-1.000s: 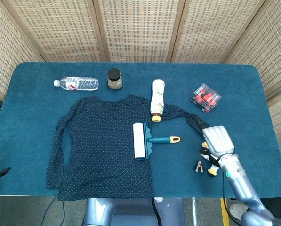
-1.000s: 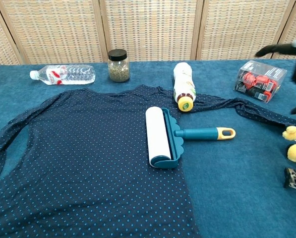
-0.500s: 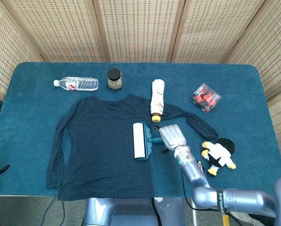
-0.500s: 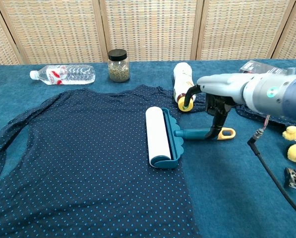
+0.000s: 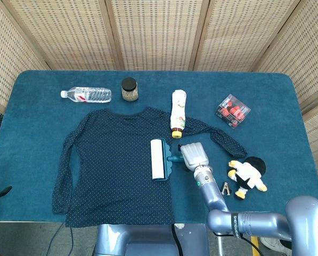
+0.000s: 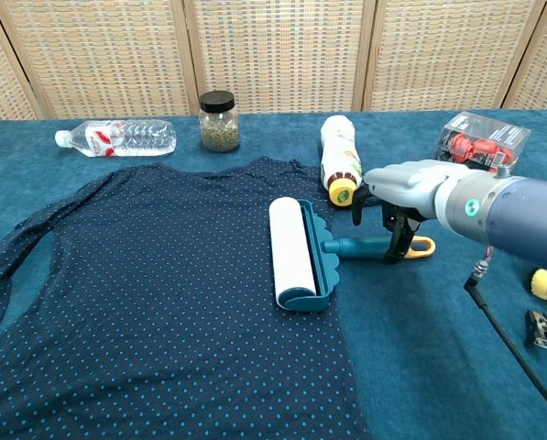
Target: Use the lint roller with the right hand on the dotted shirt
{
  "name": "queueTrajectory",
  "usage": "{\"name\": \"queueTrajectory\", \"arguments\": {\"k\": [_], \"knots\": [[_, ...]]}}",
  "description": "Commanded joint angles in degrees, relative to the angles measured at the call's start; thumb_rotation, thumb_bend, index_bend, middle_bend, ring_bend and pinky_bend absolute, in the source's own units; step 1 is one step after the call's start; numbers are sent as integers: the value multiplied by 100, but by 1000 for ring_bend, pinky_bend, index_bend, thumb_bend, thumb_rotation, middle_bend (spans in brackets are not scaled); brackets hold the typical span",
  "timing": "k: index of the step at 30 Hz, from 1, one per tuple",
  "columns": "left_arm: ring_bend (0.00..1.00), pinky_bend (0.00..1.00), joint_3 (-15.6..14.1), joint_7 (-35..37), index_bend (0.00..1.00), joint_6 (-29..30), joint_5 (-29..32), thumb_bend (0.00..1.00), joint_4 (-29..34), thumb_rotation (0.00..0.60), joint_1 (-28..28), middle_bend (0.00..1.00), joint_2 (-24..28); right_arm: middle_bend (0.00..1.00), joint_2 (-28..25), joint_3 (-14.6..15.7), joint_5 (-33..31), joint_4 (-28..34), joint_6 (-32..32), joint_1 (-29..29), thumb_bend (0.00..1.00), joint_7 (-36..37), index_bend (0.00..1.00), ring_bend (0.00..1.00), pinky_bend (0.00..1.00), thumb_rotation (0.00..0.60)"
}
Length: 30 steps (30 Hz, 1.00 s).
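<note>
The dark blue dotted shirt (image 5: 116,165) (image 6: 154,302) lies flat on the blue table. The lint roller (image 5: 157,159) (image 6: 291,249) rests on the shirt's right edge, its white roll on the cloth and its teal handle pointing right. My right hand (image 5: 194,156) (image 6: 406,197) sits on top of that handle, with dark fingers (image 6: 391,236) curled down around it. Only the handle's yellow end loop (image 6: 422,246) sticks out past the hand. The head view shows only the fingertips of my left hand, at its left edge.
Along the back lie a water bottle (image 5: 87,95), a dark-lidded jar (image 5: 129,89) and a white bottle (image 5: 178,113) by the shirt's right sleeve. A clear box of red items (image 5: 233,110), a penguin plush (image 5: 246,175) and a small clip (image 5: 225,188) lie to the right.
My right hand swung in from the table's right side, then came down onto the roller's handle and its fingers closed around it. The roller and shirt have not moved.
</note>
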<state>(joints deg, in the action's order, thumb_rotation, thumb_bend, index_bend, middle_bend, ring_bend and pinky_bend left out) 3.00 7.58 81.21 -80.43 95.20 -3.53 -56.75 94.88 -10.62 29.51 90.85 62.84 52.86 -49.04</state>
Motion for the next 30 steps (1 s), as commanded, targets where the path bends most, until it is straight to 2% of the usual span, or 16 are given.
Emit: {"name": "queueTrajectory", "arguments": {"k": [1,10,19,22,30], "knots": [[0,0,1,-3,0,-5,7,0,4,600,-2,0,0,1000,118,64,51,-160,25,10,408,-2,380,1000,1000,600],[0,0,25,4,0,-51,82,0,-15,600,-21,0,-8,1000,358,65,38,-620,-124,8,416,133,386,1000,1000,600],[0,0,46,-1,0,-106,160,0,-41,600,-42,0,-25,1000,652,50,33,-1080,-213,63,481,108,411,1000,1000,600],[0,0,46,13,0,-114,164,0,-54,600,-44,0,-25,1000,693,48,49,-1153,-236,55,529,117,457,1000,1000,600],[0,0,38,53,0,-116,138,0,-63,600,-45,0,-16,1000,682,39,248,-1077,-176,-3,772,187,658,1000,1000,600]]}}
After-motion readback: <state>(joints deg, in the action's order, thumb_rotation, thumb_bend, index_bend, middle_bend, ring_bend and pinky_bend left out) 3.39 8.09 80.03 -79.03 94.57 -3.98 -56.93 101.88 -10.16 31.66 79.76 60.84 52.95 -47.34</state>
